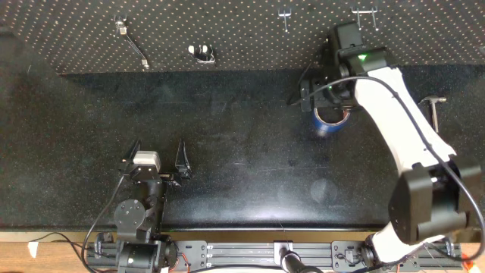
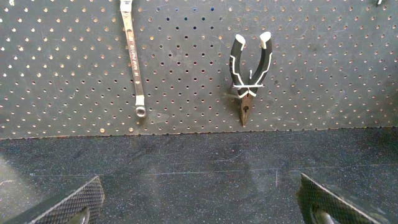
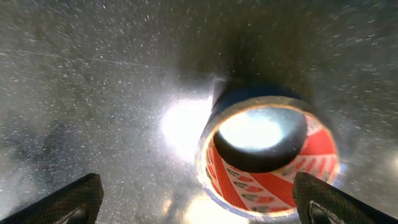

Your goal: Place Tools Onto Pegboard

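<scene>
Tape roll (image 3: pixel 311 155) is framed between the fingers of the right gripper (image 3: pixel 199 208), which are spread wide.
Its red-printed cardboard core is seen up close, and the blue outer wrap is caught from above. The left gripper (image 2: pixel 199 202) is spread too, with pliers (image 2: pixel 247 96) hung on the perforated pegboard (image 2: pixel 323 74) ahead.

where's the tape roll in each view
top view: tape roll on the table's right half, under the right pincer.
left wrist view: not in it.
right wrist view: lying flat just ahead of the open right pincer, red-printed core facing up.
shared landmark: the black table.
</scene>
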{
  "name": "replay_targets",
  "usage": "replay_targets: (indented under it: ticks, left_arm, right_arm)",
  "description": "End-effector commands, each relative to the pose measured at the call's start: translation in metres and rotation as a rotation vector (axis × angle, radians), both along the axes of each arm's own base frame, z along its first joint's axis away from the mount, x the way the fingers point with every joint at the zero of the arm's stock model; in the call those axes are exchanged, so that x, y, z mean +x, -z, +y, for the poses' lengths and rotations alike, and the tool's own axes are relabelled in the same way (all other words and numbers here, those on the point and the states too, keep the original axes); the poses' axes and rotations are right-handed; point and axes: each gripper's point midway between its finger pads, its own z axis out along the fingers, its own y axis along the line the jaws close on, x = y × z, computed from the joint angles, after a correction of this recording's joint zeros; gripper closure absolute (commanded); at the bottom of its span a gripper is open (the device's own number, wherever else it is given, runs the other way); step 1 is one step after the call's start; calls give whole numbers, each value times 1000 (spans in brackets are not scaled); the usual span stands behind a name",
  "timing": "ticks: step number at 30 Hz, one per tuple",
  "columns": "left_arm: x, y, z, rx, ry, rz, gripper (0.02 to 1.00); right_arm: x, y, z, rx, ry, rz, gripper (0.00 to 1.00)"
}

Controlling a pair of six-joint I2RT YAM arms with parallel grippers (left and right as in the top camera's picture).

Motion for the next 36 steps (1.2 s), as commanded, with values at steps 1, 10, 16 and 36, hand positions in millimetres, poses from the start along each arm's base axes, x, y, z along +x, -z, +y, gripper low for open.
replay_targets:
  ticks: [1, 10, 16, 36]
  left_arm:
    - [-1, 1, -2, 8, 13, 0, 23]
    - [-1, 1, -2, 8, 13, 0, 23]
    - [-1, 1, -2, 8, 13, 0, 23]
    - [-1, 1, -2, 8, 13, 0, 23]
  right_arm:
    - [7, 11, 13, -17, -12, 16, 7]
    - [11, 35, 2, -120, 37, 39, 7]
    - [14, 43, 11, -146, 11, 27, 18]
    - [27, 8, 15, -125, 17, -104, 923]
